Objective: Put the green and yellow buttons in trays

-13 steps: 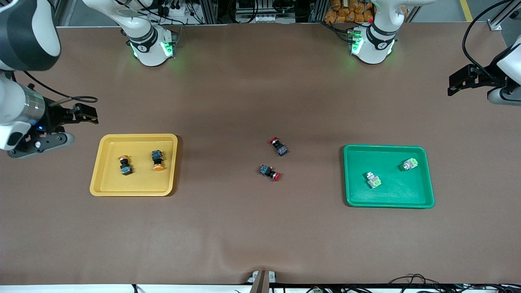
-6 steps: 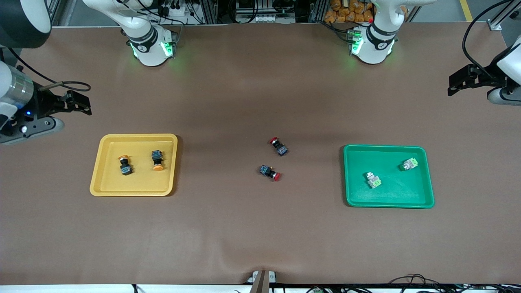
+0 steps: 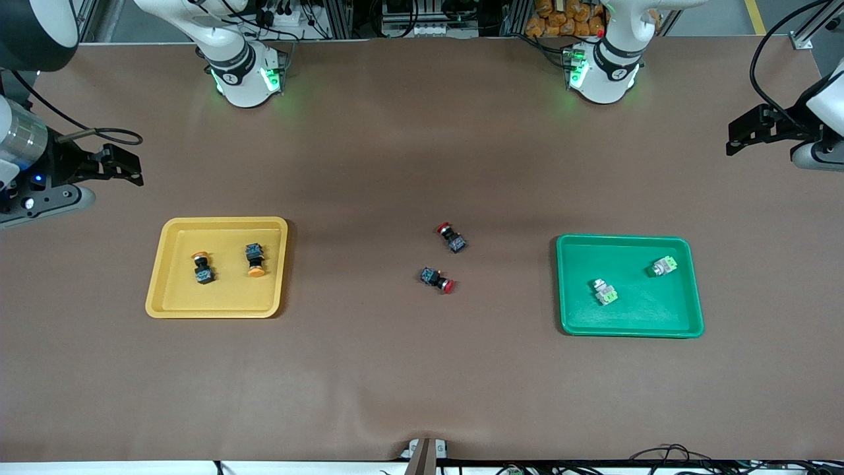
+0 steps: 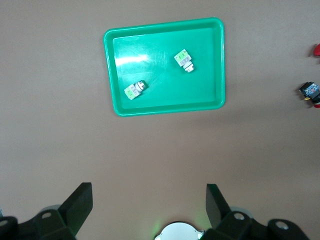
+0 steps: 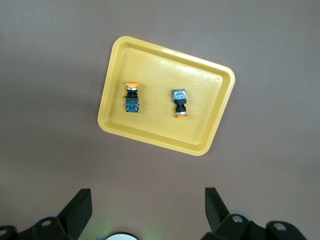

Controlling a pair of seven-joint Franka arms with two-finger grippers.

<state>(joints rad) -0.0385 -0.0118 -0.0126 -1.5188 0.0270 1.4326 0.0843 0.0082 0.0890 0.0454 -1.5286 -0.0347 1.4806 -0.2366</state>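
Note:
The yellow tray [image 3: 171,297] lies toward the right arm's end and holds two black switches with orange-yellow caps [image 3: 202,266] [image 3: 254,260]; they also show in the right wrist view [image 5: 132,96] [image 5: 179,104]. The green tray [image 3: 686,310] lies toward the left arm's end and holds two whitish switches with light-green ends [image 3: 604,292] [image 3: 663,266], also in the left wrist view [image 4: 134,90] [image 4: 184,60]. My right gripper [image 3: 125,166] is open and empty, high at the table's end beside the yellow tray. My left gripper [image 3: 742,135] is open and empty, high at the other end.
Two black switches with red caps [image 3: 452,237] [image 3: 438,280] lie on the brown mat between the trays. The arm bases [image 3: 244,72] [image 3: 603,69] stand along the table edge farthest from the front camera.
My right gripper has drawn back up and away from the yellow tray toward the table's end. The left arm and all switches have not moved.

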